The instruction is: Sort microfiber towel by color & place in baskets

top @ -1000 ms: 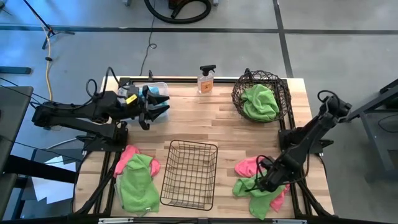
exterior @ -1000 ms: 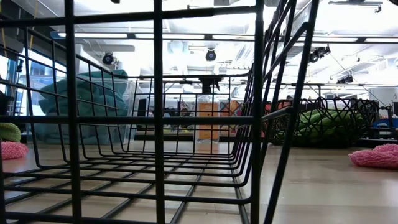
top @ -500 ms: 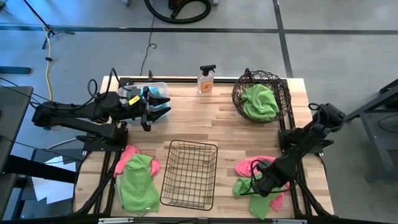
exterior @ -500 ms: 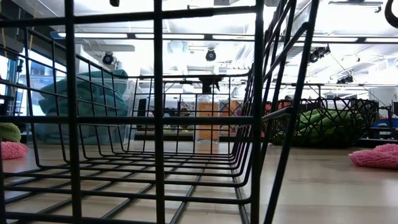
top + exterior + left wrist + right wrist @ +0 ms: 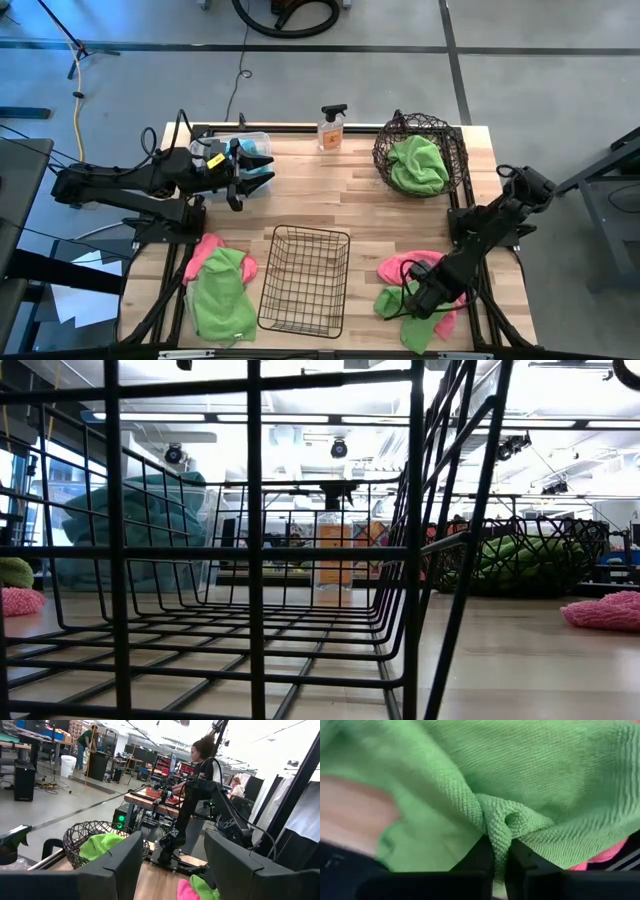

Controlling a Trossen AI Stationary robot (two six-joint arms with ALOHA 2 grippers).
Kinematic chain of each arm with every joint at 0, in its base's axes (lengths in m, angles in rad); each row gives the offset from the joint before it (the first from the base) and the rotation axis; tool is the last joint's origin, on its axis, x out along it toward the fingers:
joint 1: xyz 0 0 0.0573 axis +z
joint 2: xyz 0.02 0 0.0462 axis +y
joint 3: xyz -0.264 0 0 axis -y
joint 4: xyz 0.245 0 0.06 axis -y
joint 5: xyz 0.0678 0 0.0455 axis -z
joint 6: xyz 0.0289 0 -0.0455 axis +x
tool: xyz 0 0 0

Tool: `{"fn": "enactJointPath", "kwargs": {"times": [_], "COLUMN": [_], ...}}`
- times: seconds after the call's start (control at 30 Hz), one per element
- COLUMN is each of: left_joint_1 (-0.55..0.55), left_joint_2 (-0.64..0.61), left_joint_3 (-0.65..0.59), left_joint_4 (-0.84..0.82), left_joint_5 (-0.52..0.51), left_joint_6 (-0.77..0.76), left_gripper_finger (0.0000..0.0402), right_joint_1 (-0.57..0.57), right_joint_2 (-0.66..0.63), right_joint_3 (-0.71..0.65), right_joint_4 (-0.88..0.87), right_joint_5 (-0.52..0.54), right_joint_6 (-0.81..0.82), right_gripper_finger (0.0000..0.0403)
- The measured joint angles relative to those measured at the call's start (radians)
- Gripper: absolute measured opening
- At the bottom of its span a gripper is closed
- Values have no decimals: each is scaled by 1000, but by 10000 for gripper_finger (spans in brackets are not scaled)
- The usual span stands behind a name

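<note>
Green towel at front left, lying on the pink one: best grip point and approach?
Come straight down and pinch the green towel at a raised wrinkle near its middle. It lies limp and nearly flat, so no edge stands up to catch. Stay off its far end, which overlaps the pink towel.

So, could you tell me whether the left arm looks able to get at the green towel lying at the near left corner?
Probably yes: the left pincer hovers open by the clear bin, and nothing covers the green towel below it.

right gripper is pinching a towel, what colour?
Lime green towel, a fold pinched between the right gripper's fingers. Clearest in the right wrist view.
</note>
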Motion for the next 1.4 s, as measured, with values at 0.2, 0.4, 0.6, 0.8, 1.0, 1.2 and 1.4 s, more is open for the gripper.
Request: {"fn": "enactJointPath", "kwargs": {"times": [0.2,0.4,0.6,0.8,1.0,1.2,1.4], "left_joint_1": [0,0,0,0,0,0,0], "left_joint_2": [0,0,0,0,0,0,0], "left_joint_3": [0,0,0,0,0,0,0], "left_joint_4": [0,1,1,7,83,179,211], "left_joint_5": [0,0,0,0,-1,-3,19], "left_joint_6": [0,0,0,-1,29,52,51], "left_gripper_finger": [201,201,201,201,201,201,201], "right_joint_1": [0,0,-8,-50,-159,-304,-455], "right_joint_2": [-46,-156,-277,-339,-341,-341,-341], "right_joint_3": [52,128,238,320,372,375,375], "right_joint_4": [-12,-42,-40,-39,-17,60,182], "right_joint_5": [3,85,234,353,380,380,339], "right_joint_6": [-70,-172,-411,-638,-927,-1241,-1527], "right_gripper_finger": [5,3,2,1,1,1,1]}}
